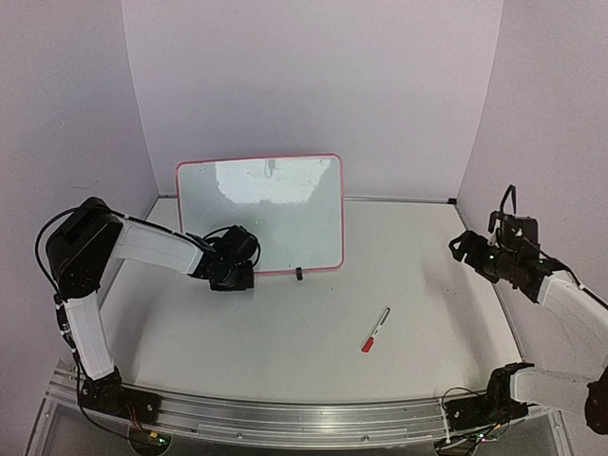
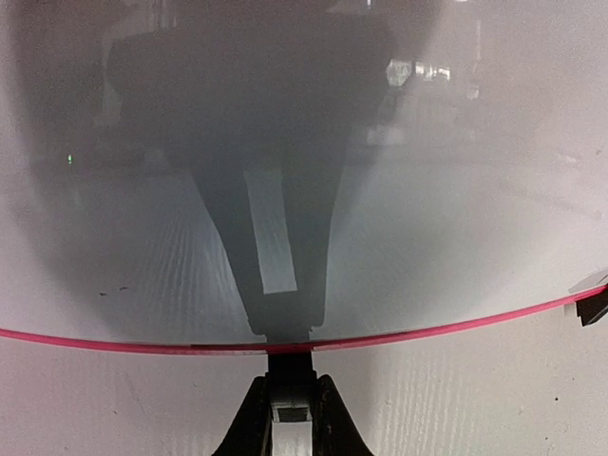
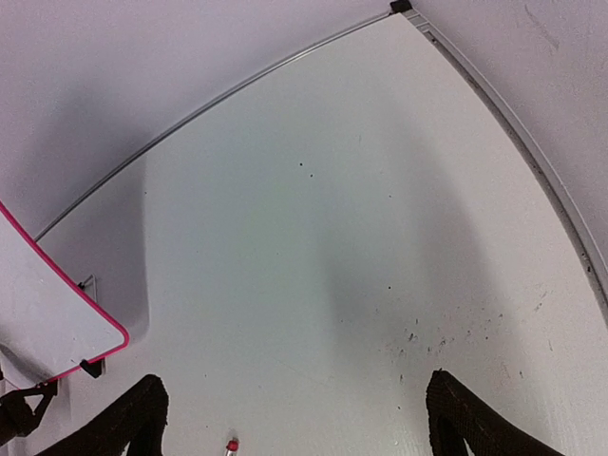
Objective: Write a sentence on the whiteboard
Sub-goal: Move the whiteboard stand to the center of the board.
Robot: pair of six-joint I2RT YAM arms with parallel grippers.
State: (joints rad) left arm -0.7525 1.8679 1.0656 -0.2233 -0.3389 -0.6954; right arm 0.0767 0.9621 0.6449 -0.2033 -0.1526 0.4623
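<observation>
From above, the rectangular white whiteboard with a thin red frame stands upright at the back of the pale table. The left claw is at its lower left edge. A slim white marker with a red cap lies flat, well to that claw's right and nearer the arm bases. The right claw hangs far right, apart from both.

On the left wrist view, the left claw is pressed together, nipping a small black foot just below the whiteboard's red bottom rim. The glossy face beyond mirrors it darkly. Another small black foot sits to its right.

On the right wrist view, the right claw stands spread wide over bare table. The whiteboard's corner is to its left, and the marker's cap shows at the bottom edge.
</observation>
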